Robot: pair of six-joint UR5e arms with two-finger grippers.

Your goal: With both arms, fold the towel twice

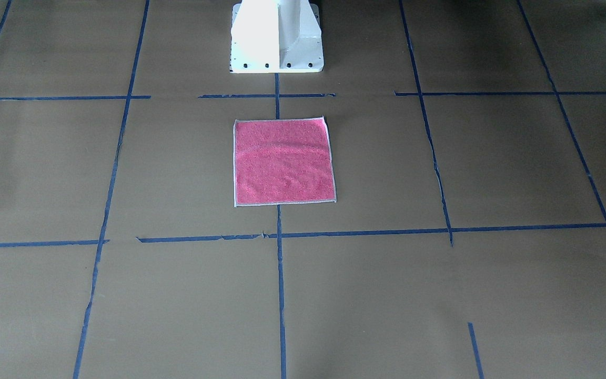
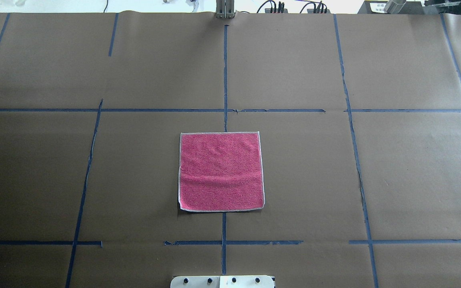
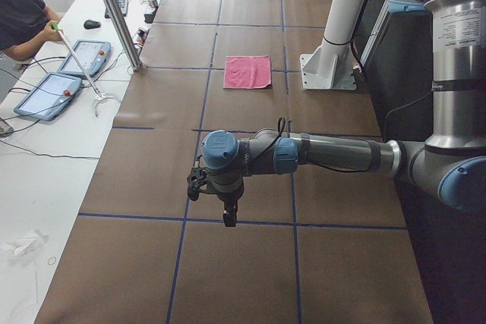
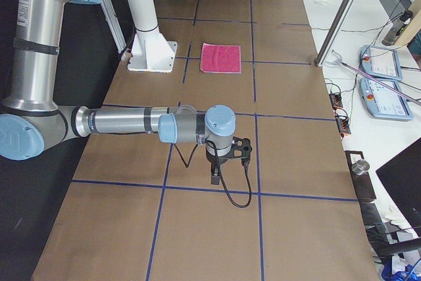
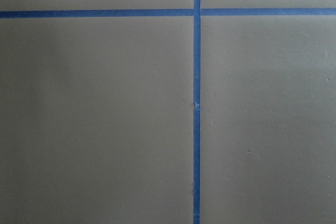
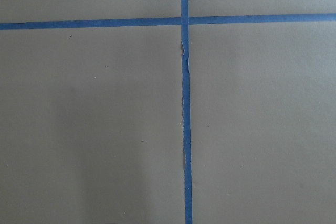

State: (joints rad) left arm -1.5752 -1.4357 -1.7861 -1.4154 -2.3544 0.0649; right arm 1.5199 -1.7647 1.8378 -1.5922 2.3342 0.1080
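Four towel (image 2: 221, 172) edges lie flat; left hand (image 3: 226, 216), right hand (image 4: 216, 176) well away.

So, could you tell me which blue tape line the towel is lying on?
The line running straight out from the white base: it goes under the towel and comes out the far side. All other lines miss the towel.

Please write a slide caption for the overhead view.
Pink towel lies flat and unfolded on the brown table marked with blue tape lines.
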